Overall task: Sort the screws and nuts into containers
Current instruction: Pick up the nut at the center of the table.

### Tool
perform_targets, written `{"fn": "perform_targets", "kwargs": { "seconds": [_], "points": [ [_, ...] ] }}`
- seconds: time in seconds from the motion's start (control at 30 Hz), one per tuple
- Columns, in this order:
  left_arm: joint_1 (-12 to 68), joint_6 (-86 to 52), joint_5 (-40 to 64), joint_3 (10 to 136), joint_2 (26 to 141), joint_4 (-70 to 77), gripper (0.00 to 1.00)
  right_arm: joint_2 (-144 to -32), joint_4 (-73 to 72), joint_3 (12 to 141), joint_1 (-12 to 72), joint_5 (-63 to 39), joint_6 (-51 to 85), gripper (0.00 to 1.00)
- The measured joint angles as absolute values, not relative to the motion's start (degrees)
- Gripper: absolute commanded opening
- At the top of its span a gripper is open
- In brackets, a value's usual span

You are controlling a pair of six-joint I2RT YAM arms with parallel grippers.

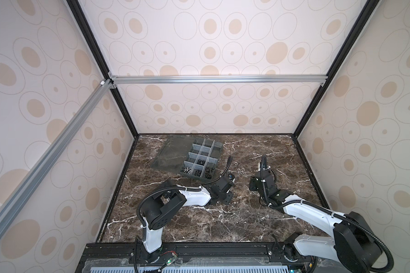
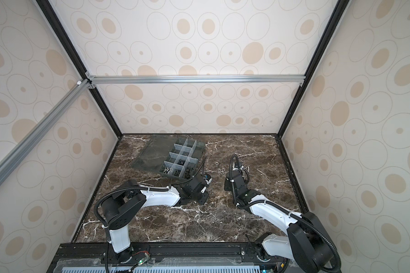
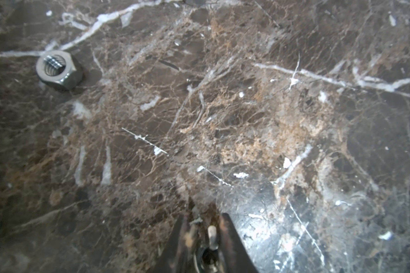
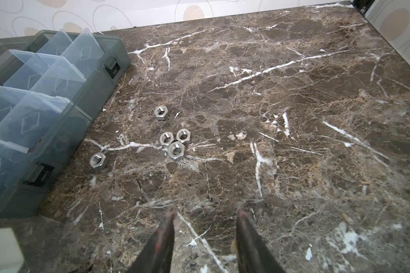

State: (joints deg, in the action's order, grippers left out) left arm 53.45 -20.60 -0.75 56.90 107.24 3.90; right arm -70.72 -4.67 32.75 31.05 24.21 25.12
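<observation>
Nearest: my left fingers (image 3: 231,238) are standing almost together over bare surface (image 3: 223,106); something small and pale is showing between them, and I cannot tell whether it is pinched. My right fingers (image 4: 162,238) are hanging spread, gripping nothing. Ahead: five silver nuts (image 4: 176,149) are lying loose, three touching, one nearer the box, so sorting is looking unfinished. Beyond: the containers (image 4: 97,89) are sitting on the left arm's side, near cells holding dark pieces I am taking for screws (image 1: 197,173), far cells looking empty. The clear lid (image 1: 168,151) is lying flat beside them. Open room is lying on the right arm's side; the box wall is standing clear of the nuts.
</observation>
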Motion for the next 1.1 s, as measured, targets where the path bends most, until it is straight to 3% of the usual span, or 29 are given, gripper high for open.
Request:
{"fn": "perform_targets", "kwargs": {
  "seconds": [0.27, 0.77, 0.9, 1.1],
  "points": [
    [53.49, -20.62, -2.04, 56.69, 106.43, 3.84, 0.0, -71.83, -4.49, 34.09, 31.05, 23.7, 25.15, 0.45],
    [51.53, -18.72, -4.21, 57.17, 98.89, 0.82, 0.0, -72.16, -4.25, 35.83, 31.05, 22.79, 24.82, 0.45],
    [45.69, -16.4, -5.15, 59.07, 94.78, -2.2, 0.0, -72.38, -4.23, 36.77, 31.05, 22.26, 24.16, 0.45],
    [30.87, -13.74, -6.83, 60.64, 91.96, -5.28, 0.0, -73.6, -4.29, 38.44, 31.03, 20.75, 22.96, 0.45]
  ]
}}
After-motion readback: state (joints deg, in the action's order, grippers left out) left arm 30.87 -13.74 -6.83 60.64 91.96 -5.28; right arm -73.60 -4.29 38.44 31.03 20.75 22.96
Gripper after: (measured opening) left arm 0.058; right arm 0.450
